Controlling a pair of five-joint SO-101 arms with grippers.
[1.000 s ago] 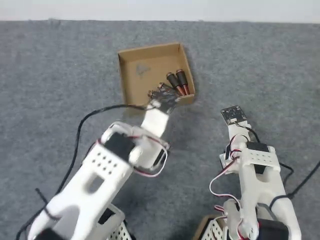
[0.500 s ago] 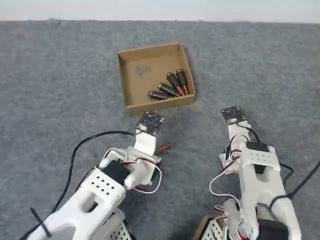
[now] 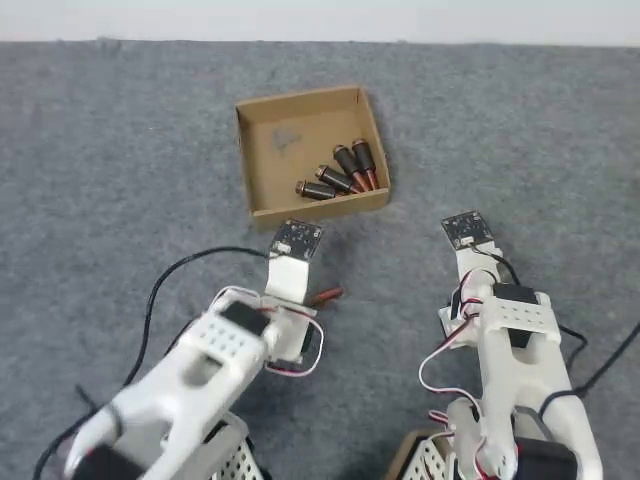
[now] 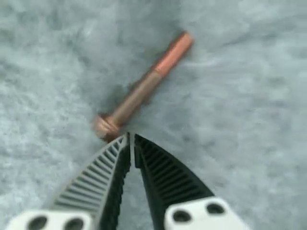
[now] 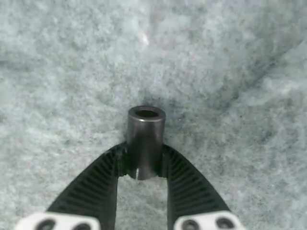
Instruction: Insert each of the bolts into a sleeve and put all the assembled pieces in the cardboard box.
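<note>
A copper bolt lies loose on the grey carpet, also seen as a small bolt beside the left arm. My left gripper is shut and empty, its tips just short of the bolt's head. My right gripper is shut on a dark sleeve, held upright above the carpet with its open bore facing up. The cardboard box stands at the back centre with four assembled pieces inside, near its right front corner.
Grey carpet covers the whole table. A black cable loops off the left arm on the left side. The right arm's wrist board sits right of the box's front.
The left arm has pulled back from over the box toward the near side. A fourth assembled piece now lies in the box, and the left gripper sits low over the loose bolt.
</note>
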